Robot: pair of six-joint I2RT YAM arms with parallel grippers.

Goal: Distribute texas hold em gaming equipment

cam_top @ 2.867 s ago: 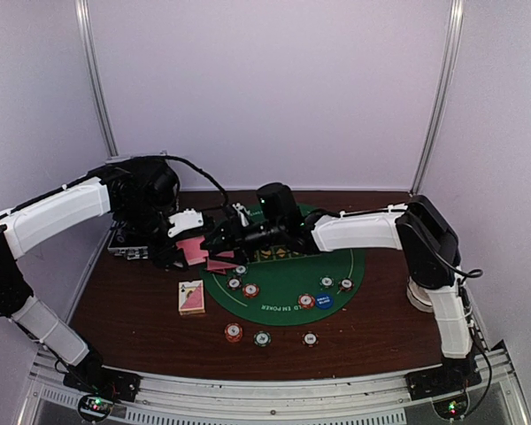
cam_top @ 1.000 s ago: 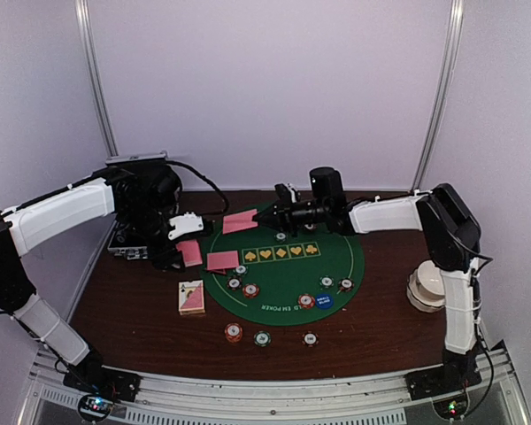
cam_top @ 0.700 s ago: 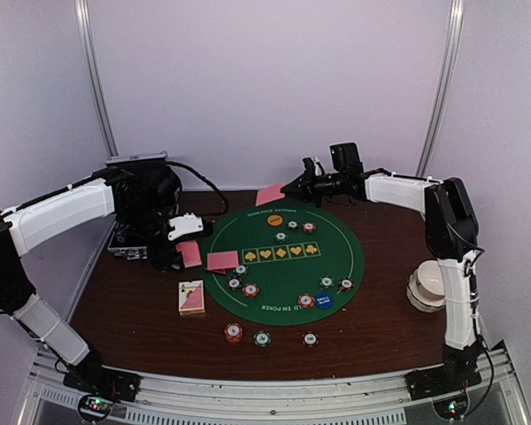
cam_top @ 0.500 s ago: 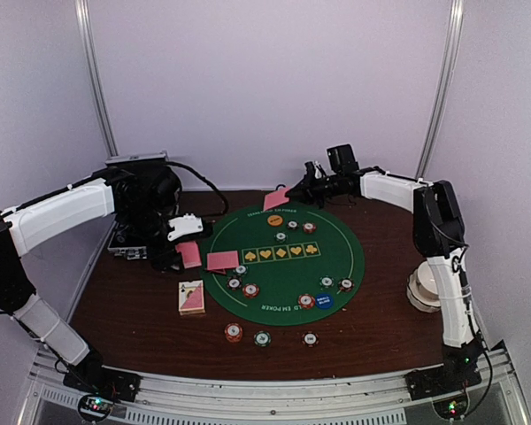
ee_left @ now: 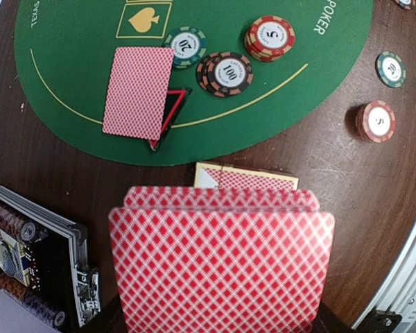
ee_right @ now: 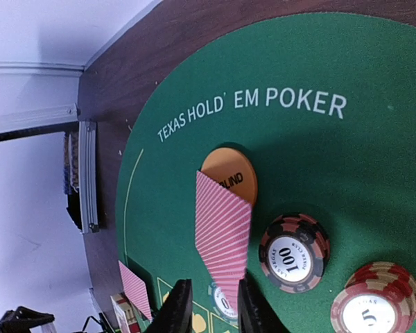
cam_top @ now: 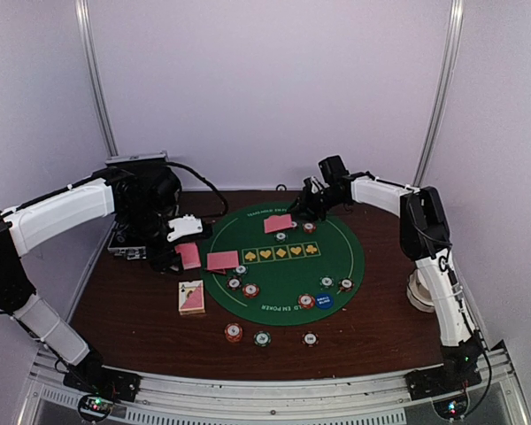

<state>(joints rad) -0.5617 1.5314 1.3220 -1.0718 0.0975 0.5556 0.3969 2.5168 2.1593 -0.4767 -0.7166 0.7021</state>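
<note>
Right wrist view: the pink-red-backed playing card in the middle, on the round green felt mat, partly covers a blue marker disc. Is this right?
No. In the right wrist view the pink-red-backed playing card on the round green felt mat partly covers an orange marker disc, not a blue one.

Your table [ee_left: 319, 159] looks like dark wood with a low sheen and fine scratches. The round mat [cam_top: 341, 252] reads as matt green felt with flat printed lettering. The playing cards [ee_left: 222, 270] look like smooth coated paper, faintly glossy on their pink-red lattice backs. The poker chips [ee_left: 225, 73] appear hard and smooth, with printed centre labels. The orange disc [ee_right: 229, 173] looks like matt plastic. The case [ee_left: 76, 263] has bright ribbed metal edging. The arm shells [cam_top: 57, 212] are smooth white plastic.
</note>
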